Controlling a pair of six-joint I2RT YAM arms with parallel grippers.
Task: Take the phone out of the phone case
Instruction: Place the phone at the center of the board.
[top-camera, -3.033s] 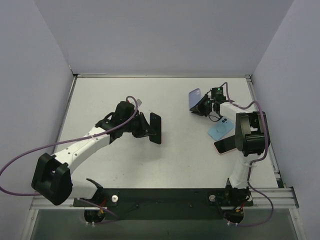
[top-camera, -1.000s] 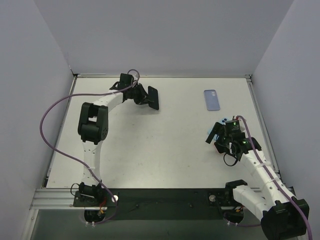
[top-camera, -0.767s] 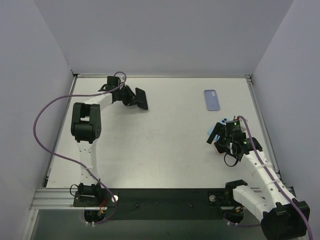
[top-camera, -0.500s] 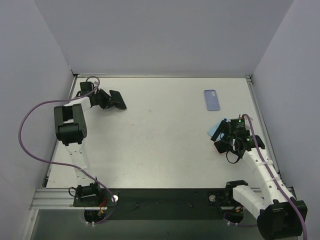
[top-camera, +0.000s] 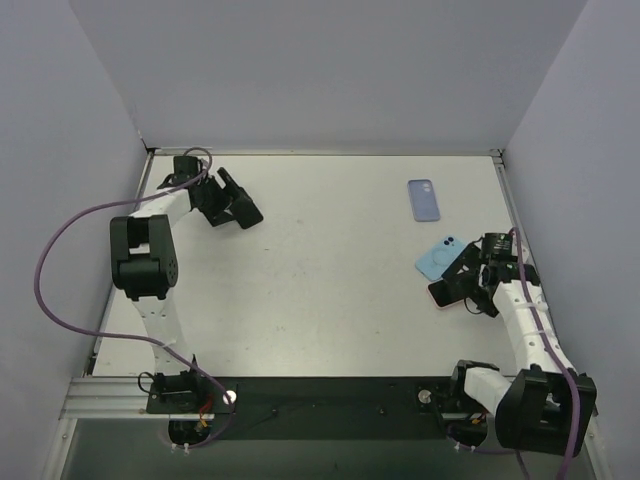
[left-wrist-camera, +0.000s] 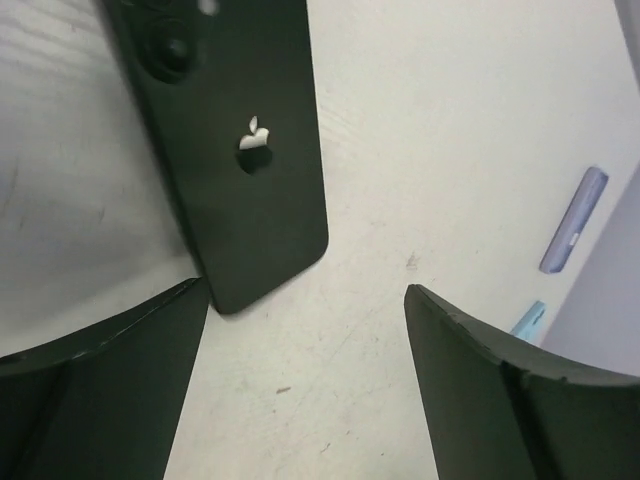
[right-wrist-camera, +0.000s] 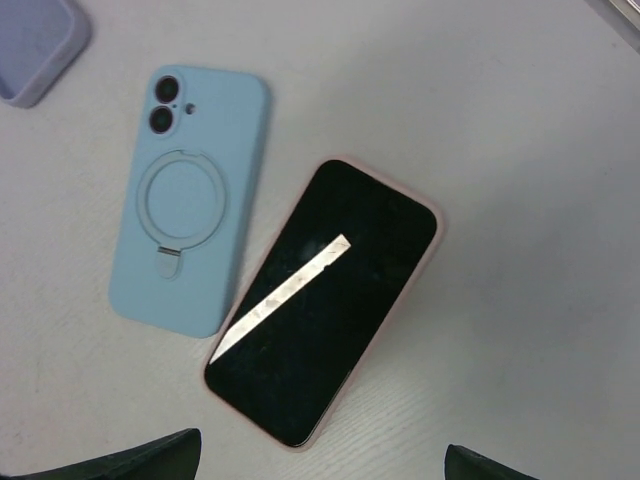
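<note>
Pink-cased phone (right-wrist-camera: 325, 300): flat on desk (top-camera: 330, 280), screen up, near the right edge, just beside light-blue ring case (right-wrist-camera: 190, 240). Sits directly beneath right claw (right-wrist-camera: 320, 445), whose jaws stand wide apart, holding nothing. Long axis diagonal in the wrist view, near-left to far-right, skewed to the line between the fingers; probably calls for a wrist turn before closing across the long edges. Left claw (left-wrist-camera: 305, 300) likewise apart, at far-left corner over black phone (left-wrist-camera: 235, 150) lying loose, well apart from the pink one. Right arm clearly nearer.
</note>
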